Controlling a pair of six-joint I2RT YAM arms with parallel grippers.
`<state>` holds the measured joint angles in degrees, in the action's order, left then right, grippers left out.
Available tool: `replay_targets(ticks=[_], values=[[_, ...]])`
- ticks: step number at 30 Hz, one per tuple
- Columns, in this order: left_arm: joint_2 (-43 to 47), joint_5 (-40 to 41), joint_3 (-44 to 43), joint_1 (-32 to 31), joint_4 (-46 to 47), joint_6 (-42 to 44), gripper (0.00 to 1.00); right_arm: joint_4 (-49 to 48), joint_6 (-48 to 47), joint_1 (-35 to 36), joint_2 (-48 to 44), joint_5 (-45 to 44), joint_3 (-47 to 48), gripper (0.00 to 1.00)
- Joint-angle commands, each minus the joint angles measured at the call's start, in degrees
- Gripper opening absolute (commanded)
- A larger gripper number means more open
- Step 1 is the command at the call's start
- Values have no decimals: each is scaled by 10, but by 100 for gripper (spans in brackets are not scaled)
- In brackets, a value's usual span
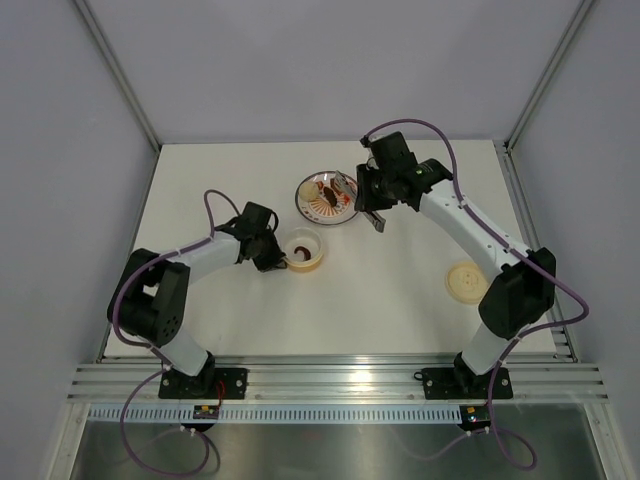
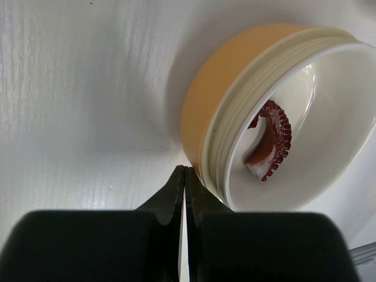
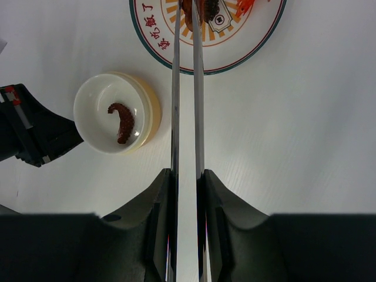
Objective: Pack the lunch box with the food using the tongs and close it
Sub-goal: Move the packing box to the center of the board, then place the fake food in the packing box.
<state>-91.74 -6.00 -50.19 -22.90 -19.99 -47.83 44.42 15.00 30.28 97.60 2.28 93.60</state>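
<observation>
The lunch box [image 1: 305, 248], a small cream-yellow tub, sits left of centre with one curled brown-red food piece [image 2: 276, 138] inside. My left gripper [image 2: 185, 169] is shut with nothing between its fingers, its tips against the tub's outer wall [image 2: 205, 106]. My right gripper [image 3: 187, 173] is shut on the tongs [image 3: 175, 88]. Their two silver arms reach out over the plate [image 3: 258, 41], one on each side of a brown food piece [image 3: 208, 9]. The tong tips are cut off at the top edge. More red-orange and brown pieces lie on the plate [image 1: 303, 190].
The flat cream lid [image 1: 466, 281] lies on the table at the right, near the right arm's base. In the right wrist view the left gripper [image 3: 35, 132] shows beside the tub [image 3: 97, 108]. White walls and a metal frame bound the table.
</observation>
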Motion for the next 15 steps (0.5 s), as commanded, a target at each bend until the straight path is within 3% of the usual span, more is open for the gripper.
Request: replay_targets(ticks=[1, 15], values=[[-14, 4, -37, -5, 25, 8, 0, -20, 6, 15, -45, 10, -1, 0], [-41, 7, -91, -5, 10, 5, 0, -43, 52, 102, -100, -6, -73, 0]])
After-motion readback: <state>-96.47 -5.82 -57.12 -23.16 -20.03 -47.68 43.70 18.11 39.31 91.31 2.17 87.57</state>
